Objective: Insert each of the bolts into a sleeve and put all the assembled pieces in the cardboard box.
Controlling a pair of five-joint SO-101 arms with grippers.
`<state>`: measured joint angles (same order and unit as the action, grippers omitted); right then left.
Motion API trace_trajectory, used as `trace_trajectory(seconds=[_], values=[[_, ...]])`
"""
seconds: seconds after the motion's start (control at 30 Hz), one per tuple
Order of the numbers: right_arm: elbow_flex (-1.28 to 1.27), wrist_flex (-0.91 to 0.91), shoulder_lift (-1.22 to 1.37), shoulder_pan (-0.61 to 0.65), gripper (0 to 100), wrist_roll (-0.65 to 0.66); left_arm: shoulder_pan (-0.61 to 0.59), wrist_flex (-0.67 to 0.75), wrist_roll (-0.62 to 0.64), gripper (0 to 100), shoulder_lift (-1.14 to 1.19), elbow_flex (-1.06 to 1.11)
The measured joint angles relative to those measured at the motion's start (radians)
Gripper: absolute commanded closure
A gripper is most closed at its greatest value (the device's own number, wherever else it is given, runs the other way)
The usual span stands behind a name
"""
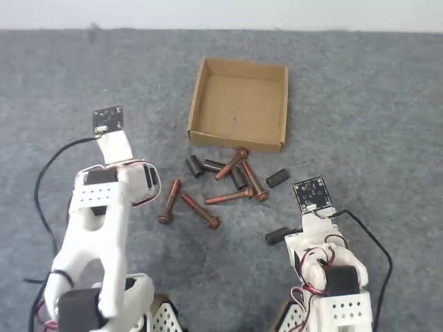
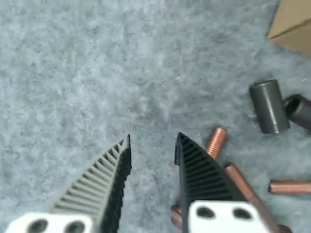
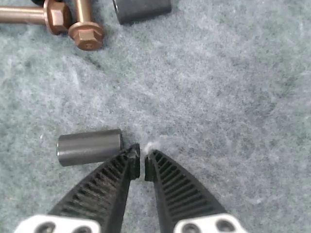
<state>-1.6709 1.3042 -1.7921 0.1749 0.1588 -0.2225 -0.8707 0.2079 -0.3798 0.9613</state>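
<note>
Grey carpet (image 1: 387, 104) holds loose bolts (image 1: 228, 197), sleeves (image 1: 194, 166) and cardboard box (image 1: 235, 140).

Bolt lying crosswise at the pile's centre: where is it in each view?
High view: crosswise bolt, below the cardboard box, head at its right end.
Left wrist view: probably its plain end, beyond the left hand, near a dark sleeve.
Right wrist view: its hex head and shank, far ahead of the right hand.
Shared landmark: the second bolt head beside it, in high and right wrist views.
</note>
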Motion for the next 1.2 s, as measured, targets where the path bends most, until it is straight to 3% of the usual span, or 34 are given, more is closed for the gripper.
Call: trace_trajectory(seconds=[0.37,0.83,0.93,1.07,1.2], values=[[0.0,0.0,0.0,0.0,99.1,0.0,0.0,0.0,-0.002,86,0.003,0.0],[0.0,0.0,-0.002,0.319,98.8,0.009,0.0,0.0,-0.002,86,0.003,0.0],[0.005,0.0,-0.002,0.255,98.8,0.123,0.0,0.0,-0.002,86,0.003,0.0],[0.008,-0.023,-0.002,0.121,98.8,0.387,0.0,0.0,-0.002,86,0.005,0.0],[0.035,-0.028,-0.002,0.103,98.7,0.42,0.0,0.0,-0.002,86,0.005,0.0]])
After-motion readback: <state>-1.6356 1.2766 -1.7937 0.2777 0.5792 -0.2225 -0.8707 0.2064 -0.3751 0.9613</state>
